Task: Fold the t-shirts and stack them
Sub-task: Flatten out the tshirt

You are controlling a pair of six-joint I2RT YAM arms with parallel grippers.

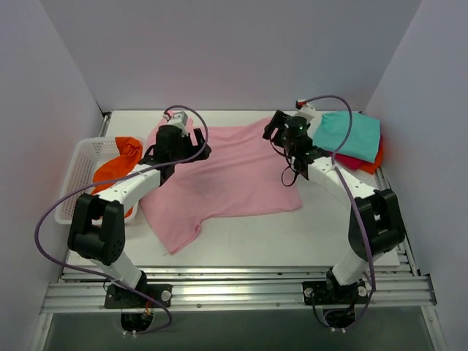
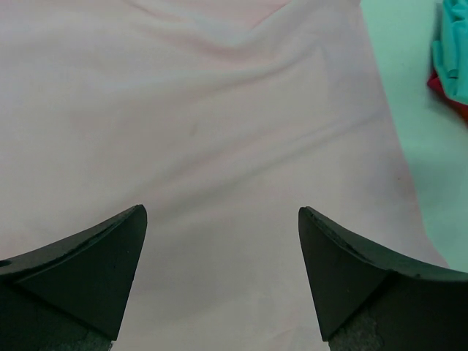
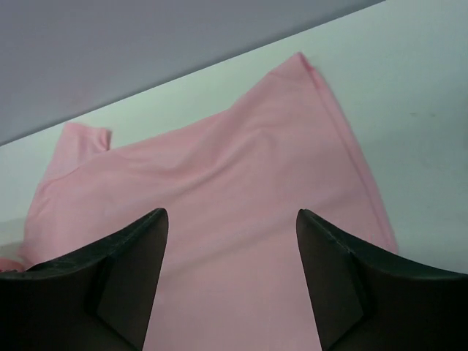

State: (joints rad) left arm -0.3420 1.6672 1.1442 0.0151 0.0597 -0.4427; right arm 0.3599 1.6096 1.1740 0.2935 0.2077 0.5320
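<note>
While the light pink soft cloth t-shirt [image 1: 227, 172] lies spread across the middle of the white table [image 1: 292, 234], the left gripper [image 2: 222, 212] hangs over its far left part and the right gripper [image 3: 232, 213] over its far right corner, both with jaws apart, holding nothing. A teal t-shirt [image 1: 347, 135] rests on a red t-shirt [image 1: 358, 162] at far right. A bright orange t-shirt [image 1: 121, 164] lies in the white plastic mesh basket [image 1: 80, 157] at left.

No readable text, label or number; any marking seems too small.

Soft, even light (faint shadows) — sharp
</note>
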